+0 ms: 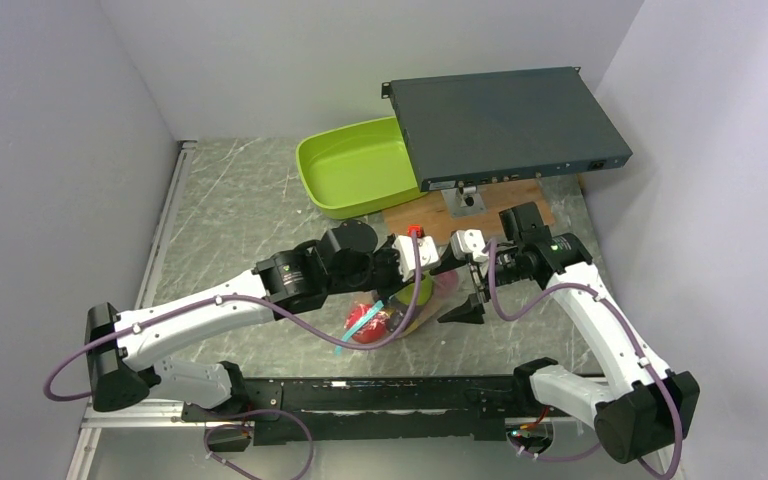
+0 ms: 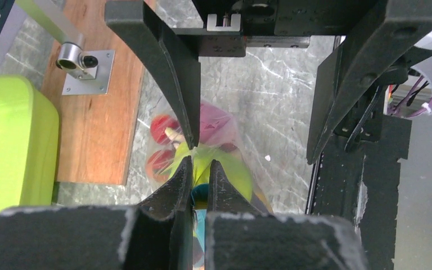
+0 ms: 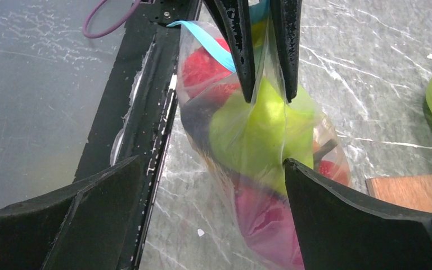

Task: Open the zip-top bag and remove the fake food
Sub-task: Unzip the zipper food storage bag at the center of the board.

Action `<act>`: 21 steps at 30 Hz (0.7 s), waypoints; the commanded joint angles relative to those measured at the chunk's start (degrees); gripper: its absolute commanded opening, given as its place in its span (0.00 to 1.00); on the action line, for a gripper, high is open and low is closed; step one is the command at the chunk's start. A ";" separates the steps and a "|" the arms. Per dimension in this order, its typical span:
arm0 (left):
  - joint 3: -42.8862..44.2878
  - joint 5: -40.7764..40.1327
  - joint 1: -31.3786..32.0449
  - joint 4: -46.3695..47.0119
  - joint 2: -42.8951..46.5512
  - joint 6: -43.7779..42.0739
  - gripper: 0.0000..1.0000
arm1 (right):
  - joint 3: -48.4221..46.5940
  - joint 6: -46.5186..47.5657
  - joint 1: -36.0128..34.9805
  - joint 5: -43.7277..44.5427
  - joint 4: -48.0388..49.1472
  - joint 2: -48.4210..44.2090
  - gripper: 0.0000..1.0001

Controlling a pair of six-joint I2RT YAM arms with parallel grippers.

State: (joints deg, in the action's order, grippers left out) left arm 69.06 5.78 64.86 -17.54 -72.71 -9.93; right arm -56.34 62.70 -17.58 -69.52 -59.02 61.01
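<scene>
- The left gripper point(image 2: 201, 163) is pinching the bag point(image 3: 202, 146). Its jaws are almost shut on the thin clear plastic, just by the blue strip point(image 3: 211, 45).
- The bag is hanging under that pinch near the middle of the table point(image 1: 230, 220), close to the near edge. I cannot tell if its bottom is touching the table.
- The right gripper point(image 3: 212, 163) is standing wide open and holding nothing. The bag is sitting between its two fingers.
- The food is all lying inside the bag. A green pear point(image 3: 253, 135) is in the middle, a red apple point(image 3: 199, 67) is by the strip, and something pink point(image 3: 264, 225) is lower down.
- The strip is looking shut, so I think the opening step is only beginning.
- To do it well, the right gripper should be grabbing just the loose plastic by the strip, on the side away from the left pinch. Then it should be pulling softly apart.
- The fat pear is bulging right under the pinch and may be getting in the way. Squeezing it would not be opening anything.
- A black rail point(image 3: 140, 84) is running close beside the bag on the near side, so there is little room there.
- On the far side, a green tray point(image 1: 335, 205), a wood board point(image 2: 98, 129) and a dark box point(image 1: 505, 120) are sitting. They are not blocking anything.
</scene>
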 commanded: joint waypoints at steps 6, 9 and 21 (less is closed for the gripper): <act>-1.50 2.52 0.01 9.63 -0.01 4.34 0.00 | 2.12 -2.04 0.36 -1.56 4.69 -1.33 1.00; -2.21 2.49 -0.12 10.55 0.25 4.78 0.00 | 2.61 -2.40 0.29 -1.25 5.44 -1.25 1.00; -6.76 7.02 -2.51 16.66 1.66 8.64 0.00 | 3.25 -2.65 0.33 -1.25 6.26 -0.73 1.00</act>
State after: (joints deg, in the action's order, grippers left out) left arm 63.00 8.47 63.37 -6.42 -72.82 -3.75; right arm -53.47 59.94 -17.32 -69.06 -54.48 60.73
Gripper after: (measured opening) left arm 0.081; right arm 0.994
